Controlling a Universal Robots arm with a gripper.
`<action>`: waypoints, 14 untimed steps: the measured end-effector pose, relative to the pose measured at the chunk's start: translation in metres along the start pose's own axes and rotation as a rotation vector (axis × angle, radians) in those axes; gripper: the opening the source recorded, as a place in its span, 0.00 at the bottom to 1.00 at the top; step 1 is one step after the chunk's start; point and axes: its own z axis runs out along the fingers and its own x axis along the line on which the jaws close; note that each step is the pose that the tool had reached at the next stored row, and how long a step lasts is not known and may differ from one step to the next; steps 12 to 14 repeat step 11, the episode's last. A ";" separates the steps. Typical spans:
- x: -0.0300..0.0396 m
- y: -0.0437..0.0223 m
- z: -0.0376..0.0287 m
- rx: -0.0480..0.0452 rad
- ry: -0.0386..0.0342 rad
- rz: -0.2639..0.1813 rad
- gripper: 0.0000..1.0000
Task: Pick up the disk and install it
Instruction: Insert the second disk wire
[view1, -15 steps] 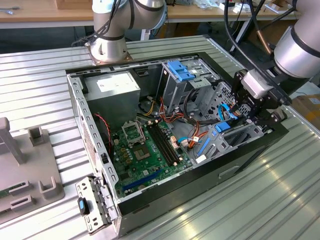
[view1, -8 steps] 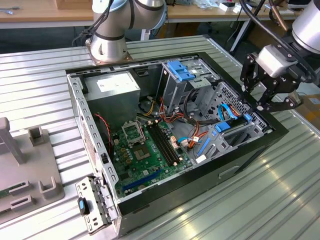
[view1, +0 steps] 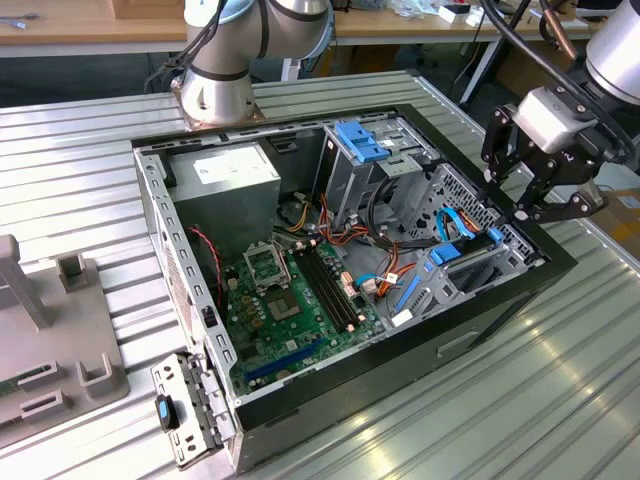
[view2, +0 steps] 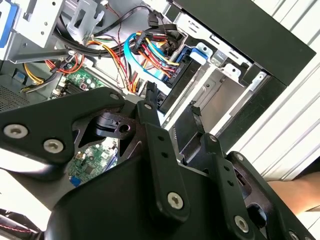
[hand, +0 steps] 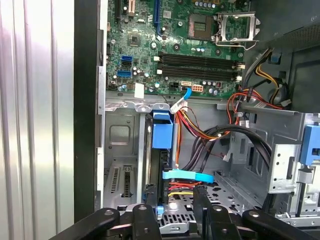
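Observation:
The disk (hand: 162, 132) stands on edge in the grey drive bay (hand: 122, 145) at the front corner of the open computer case, its blue carrier rail facing up and a blue cable plugged beside it. In the exterior view the disk (view1: 462, 255) lies in the bay on the case's right side. My gripper (view1: 540, 205) hovers just above and to the right of that bay. Both wrist views show the black fingers (hand: 149, 202) spread apart over the bay with nothing between them, so the gripper (hand: 175, 192) (view2: 172, 102) is open.
The case holds a green motherboard (view1: 290, 295), a grey power-supply box (view1: 235, 175), an upright metal cage with a blue bracket (view1: 360, 140) and bundles of coloured cables (view1: 385, 245). A grey fixture (view1: 50, 330) sits on the ribbed metal table at the exterior view's left.

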 end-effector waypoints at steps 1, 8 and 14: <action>0.0001 -0.0001 0.0001 -0.0010 0.0017 0.000 0.42; 0.0001 -0.0004 0.0001 -0.0076 0.0040 0.001 0.42; 0.0001 -0.0004 0.0001 -0.0089 0.0040 0.001 0.42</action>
